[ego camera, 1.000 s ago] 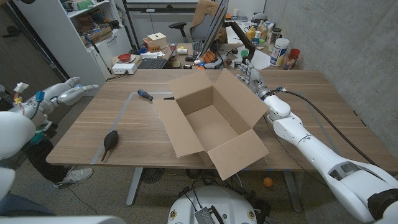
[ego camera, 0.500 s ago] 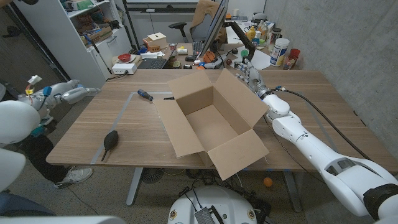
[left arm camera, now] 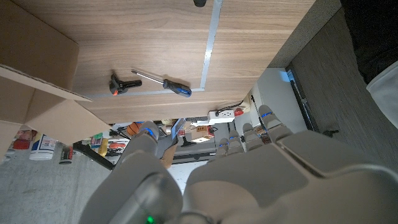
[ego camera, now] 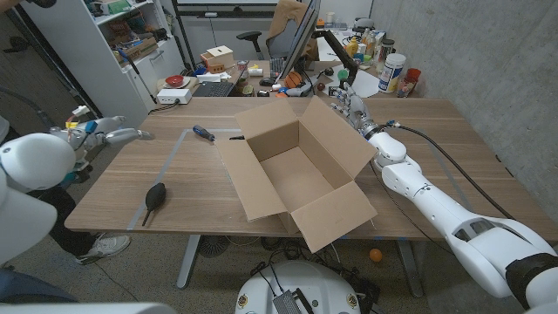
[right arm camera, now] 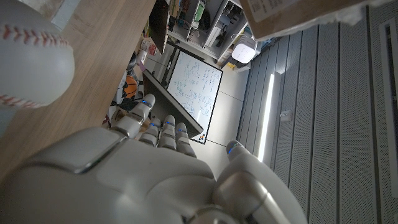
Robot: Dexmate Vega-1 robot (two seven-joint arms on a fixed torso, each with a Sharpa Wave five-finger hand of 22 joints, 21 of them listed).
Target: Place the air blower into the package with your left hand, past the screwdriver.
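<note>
Blower (ego camera: 155, 194), black, lies on the wooden table (ego camera: 436, 131) near the front-left edge, its nozzle pointing toward the front edge, just beside a strip of grey tape (ego camera: 166, 166) that runs front to back. Nothing touches it. Package (ego camera: 296, 170), an open cardboard box w/ flaps spread, sits mid-table, well right of the blower. Screwdriver (ego camera: 203, 133), blue handle, lies near the back-left corner of the tape outline, btwn blower and box but further back; left wrist view also shows it (left arm camera: 170, 84) next to a small black tool (left arm camera: 124, 83) w/ an orange end.

Left hand (ego camera: 118, 133) hovers at the table's left edge, well apart from the blower, fingers stretched out toward the table, holding nothing. Right hand (ego camera: 353, 109) is by the box's back-right flap, fingers extended and close together, empty as far as the views show; can't tell if it touches the cardboard. Right wrist view shows a baseball (right arm camera: 28, 59) on the table near that hand.
</note>
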